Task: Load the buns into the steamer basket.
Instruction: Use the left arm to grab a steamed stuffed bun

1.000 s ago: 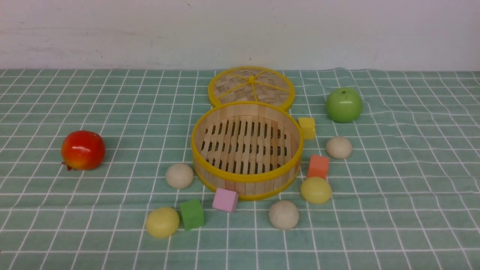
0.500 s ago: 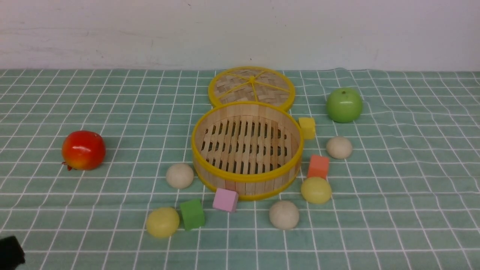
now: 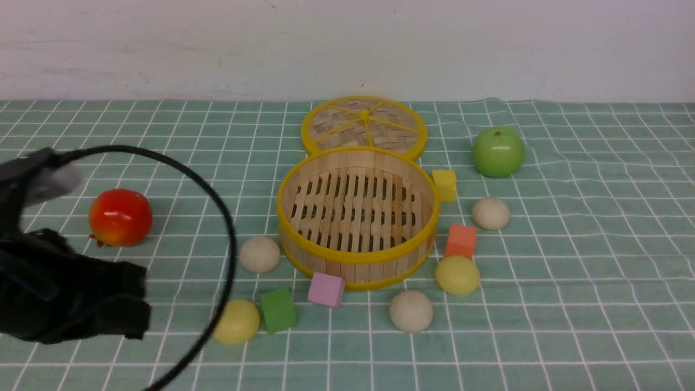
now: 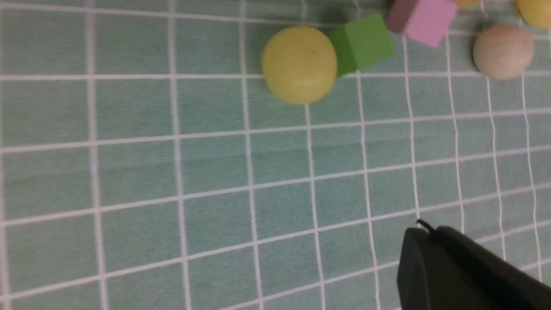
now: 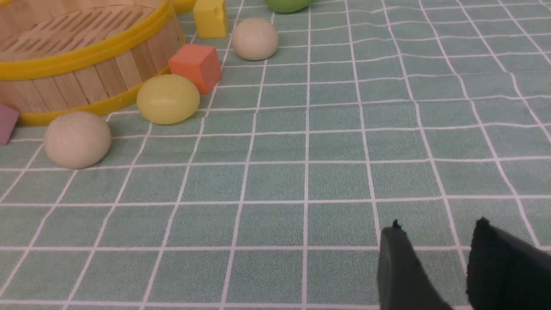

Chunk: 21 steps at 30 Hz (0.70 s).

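The steamer basket (image 3: 358,266) stands mid-table with nothing on its slatted floor. Several buns lie on the cloth around it: a beige one (image 3: 260,254) and a yellow one (image 3: 237,322) to its left front, a beige one (image 3: 411,310) in front, a yellow one (image 3: 457,275) and a beige one (image 3: 491,213) on its right. My left gripper (image 4: 424,230) is shut on nothing above bare cloth, well short of the yellow bun (image 4: 299,64). My right gripper (image 5: 439,226) is open and empty, far from the yellow bun (image 5: 168,99).
The woven lid (image 3: 364,126) lies behind the basket. A red apple (image 3: 120,217) sits far left, a green apple (image 3: 498,152) back right. Green (image 3: 278,309), pink (image 3: 326,289), orange (image 3: 461,241) and yellow (image 3: 444,184) cubes lie among the buns. My left arm (image 3: 54,293) and its cable (image 3: 225,228) fill the lower left.
My left arm with its looping cable has risen into the front view from the lower left corner. The buns, cubes and basket have not moved.
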### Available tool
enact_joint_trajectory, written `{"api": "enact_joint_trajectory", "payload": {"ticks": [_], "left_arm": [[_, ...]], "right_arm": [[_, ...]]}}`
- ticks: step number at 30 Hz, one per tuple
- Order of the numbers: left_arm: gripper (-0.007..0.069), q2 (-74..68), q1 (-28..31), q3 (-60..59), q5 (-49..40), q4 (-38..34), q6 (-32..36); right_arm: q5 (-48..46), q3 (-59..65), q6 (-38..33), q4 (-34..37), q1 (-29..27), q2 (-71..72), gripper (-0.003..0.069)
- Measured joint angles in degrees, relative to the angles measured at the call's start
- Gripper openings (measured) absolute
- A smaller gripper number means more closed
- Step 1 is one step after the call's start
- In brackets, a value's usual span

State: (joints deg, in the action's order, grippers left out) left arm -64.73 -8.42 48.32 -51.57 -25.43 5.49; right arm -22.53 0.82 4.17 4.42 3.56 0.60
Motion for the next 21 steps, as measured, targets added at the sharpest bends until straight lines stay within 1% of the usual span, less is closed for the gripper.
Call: {"api": "enact_joint_trajectory", "payload": {"ticks": [1,2,3,5,6,7,10,13,18,21], "left_arm": [[-0.0014,-0.4,-0.6,0.1,0.0,0.1,0.0],[-0.0014,-2.8,-4.5,0.9,0.1,1.5,-0.6],[-0.0014,-4.7,-7.1,1.6,0.1,3.1,-1.8],[-0.0014,-8.8,-12.0,3.2,0.4,8.1,-6.0],[-0.0014,-9.2,-12.3,3.4,0.4,8.5,-6.0],[-0.0014,-12.0,-14.4,5.0,0.5,11.9,-9.1],[-0.0014,-16.3,-15.4,7.7,0.7,15.9,-11.6],[-0.0014,-20.8,-14.1,10.9,1.1,17.8,-11.9],[-0.0012,-28.8,-11.3,17.0,1.1,17.9,-9.2],[0.0025,-32.3,-11.2,19.2,1.1,17.5,-8.0]], "right_arm": [[0.0,0.0,0.0,0.0,0.0,0.0,0.024],[0.0,0.0,0.0,0.0,0.0,0.0,0.024],[0.0,0.0,0.0,0.0,0.0,0.0,0.024],[0.0,0.0,0.0,0.0,0.0,0.0,0.024],[0.0,0.0,0.0,0.0,0.0,0.0,0.024],[0.0,0.0,0.0,0.0,0.0,0.0,0.024],[0.0,0.0,0.0,0.0,0.0,0.0,0.024],[0.0,0.0,0.0,0.0,0.0,0.0,0.024],[0.0,0.0,0.0,0.0,0.0,0.0,0.024],[0.0,0.0,0.0,0.0,0.0,0.0,0.024]]}}
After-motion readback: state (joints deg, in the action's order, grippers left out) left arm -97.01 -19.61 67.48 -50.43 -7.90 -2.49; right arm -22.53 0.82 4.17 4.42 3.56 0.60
